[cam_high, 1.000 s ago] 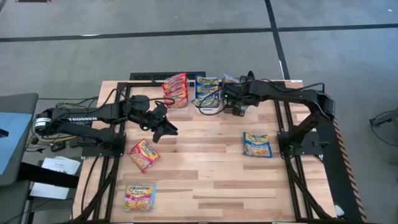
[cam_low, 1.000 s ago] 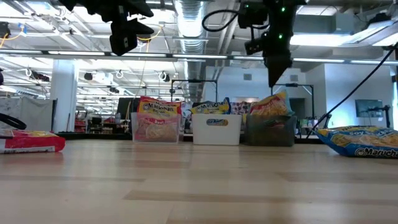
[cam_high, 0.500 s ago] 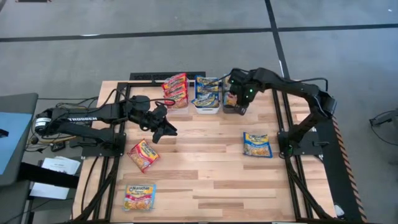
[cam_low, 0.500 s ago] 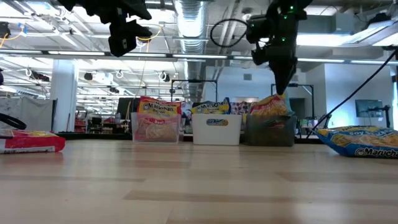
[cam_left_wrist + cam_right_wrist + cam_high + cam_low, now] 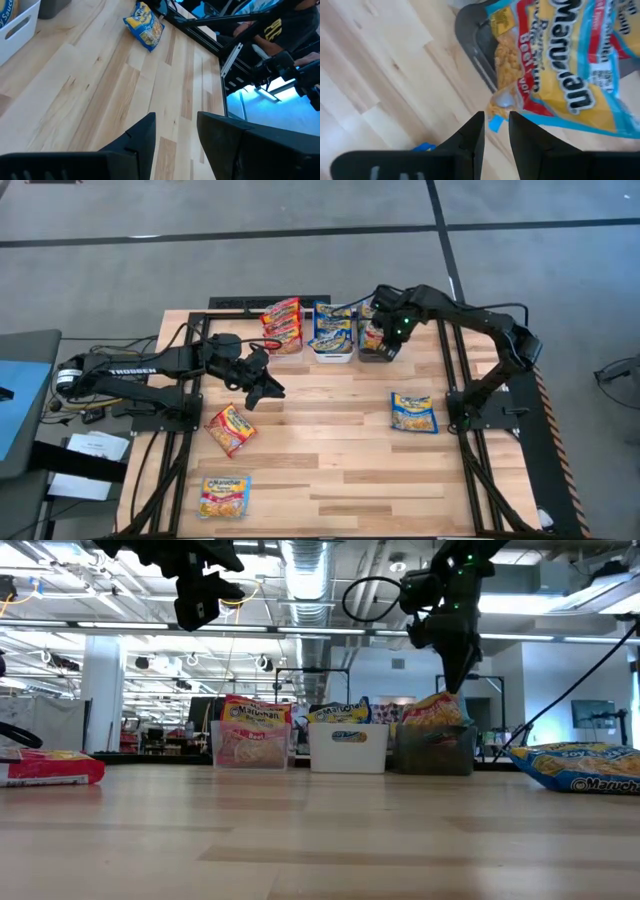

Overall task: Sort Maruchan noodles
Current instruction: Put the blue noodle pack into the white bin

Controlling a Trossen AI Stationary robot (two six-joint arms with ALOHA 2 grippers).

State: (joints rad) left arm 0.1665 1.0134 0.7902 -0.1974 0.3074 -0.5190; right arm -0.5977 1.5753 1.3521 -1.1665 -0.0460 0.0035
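Right gripper (image 5: 379, 345), fingers slightly apart and empty, hovers over the yellow packet (image 5: 560, 65) in the far grey bin (image 5: 470, 35). Left gripper (image 5: 268, 388), parted and empty, waits mid-left.

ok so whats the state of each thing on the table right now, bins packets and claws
clear bin: holds red packets
white bin: holds blue packets
dark grey bin: yellow packet sticking out over its rim
left claw: open, empty, above the table
right claw: open, empty, over the dark grey bin
loose blue packet: flat on the table
loose red packet and loose yellow packet: flat on the table
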